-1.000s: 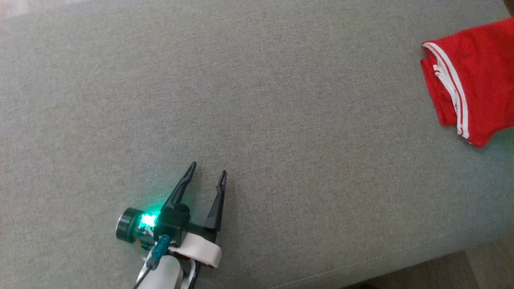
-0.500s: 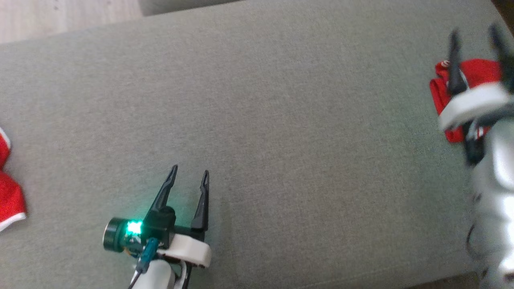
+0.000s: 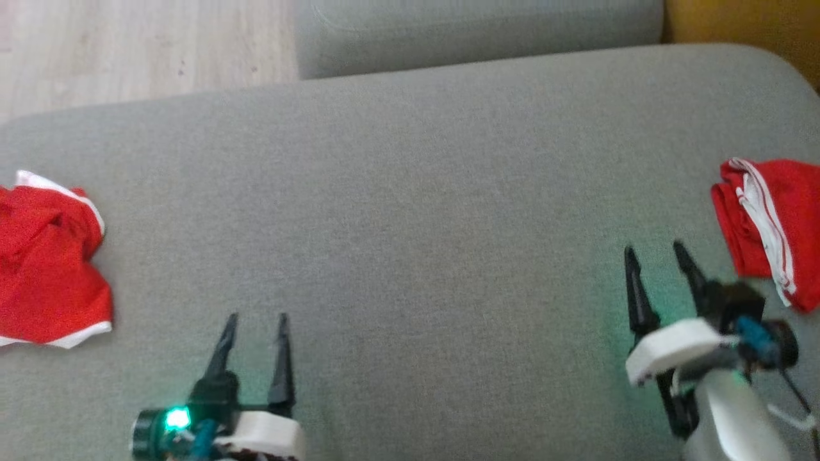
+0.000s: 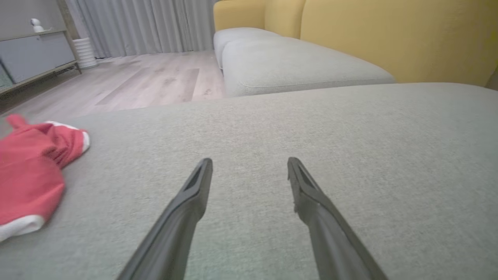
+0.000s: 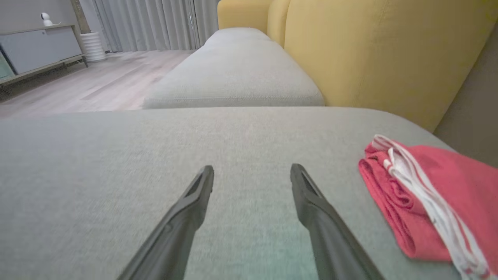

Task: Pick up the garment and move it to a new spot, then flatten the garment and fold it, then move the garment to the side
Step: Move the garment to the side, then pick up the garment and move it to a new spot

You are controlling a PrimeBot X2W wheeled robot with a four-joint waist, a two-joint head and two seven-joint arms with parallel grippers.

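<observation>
Since the wide grey cushion (image 3: 410, 192) carries a red garment at each end, the coming move turns on which heap needs work and which arm lies closer to it. At the cushion's right end lies the folded garment (image 3: 765, 224). It is a tidy stack, its long axis runs roughly away from the robot, and its white stripes follow that axis. It looks finished and set aside.

At the left end lies the crumpled garment (image 3: 48, 269), bunched with no clear long axis. A white hem shows at its near edge and another at its far corner. By my reading this is the one to pick up next.

It lies to the left of the left gripper (image 3: 257, 317) and somewhat further from the robot, well apart from it, with open cushion between. The right gripper (image 3: 654, 248) sits near the folded stack, to its left, and is far from the crumpled heap, so the left arm is plainly the nearer. Both grippers have their jaws spread wide with nothing between them. Their fingers point away from the robot over the cushion and touch neither garment.
</observation>
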